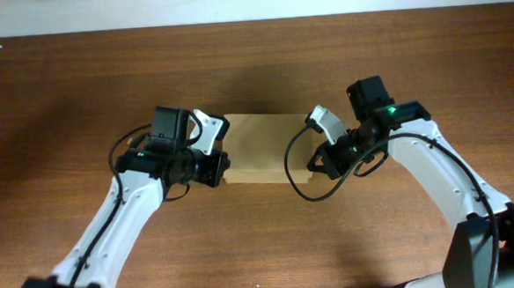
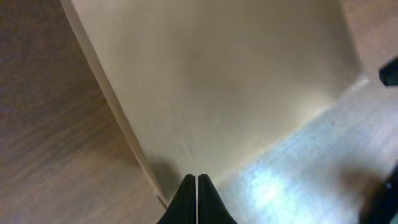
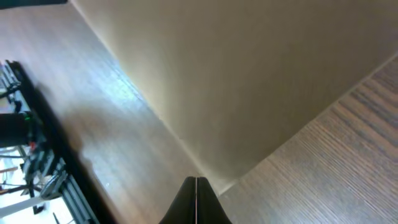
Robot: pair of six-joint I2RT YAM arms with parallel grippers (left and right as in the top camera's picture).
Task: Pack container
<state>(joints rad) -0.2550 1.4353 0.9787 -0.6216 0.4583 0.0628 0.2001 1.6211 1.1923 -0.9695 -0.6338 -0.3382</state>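
Tan container [image 1: 266, 148] has left claw [image 2: 197, 191] and right claw [image 3: 196, 188] closed empty at its ends.

Counter [image 1: 262, 241]: dark reddish-brown wood, grain running left to right, fills nearly the whole overhead view. The surface looks matte from overhead. Both wrist views show a pale glare patch [image 2: 273, 186] on the wood, so it has some sheen. Soft shadows lie on the wood at mid-frame.

Pale strip [image 1: 250, 1] runs along the counter's far edge, at the top of the overhead view. Wall or floor, cannot tell.

Right wrist view, left margin: dark rack-like frame [image 3: 31, 155] with thin cables, beyond the counter's edge. Blurred, not identifiable.
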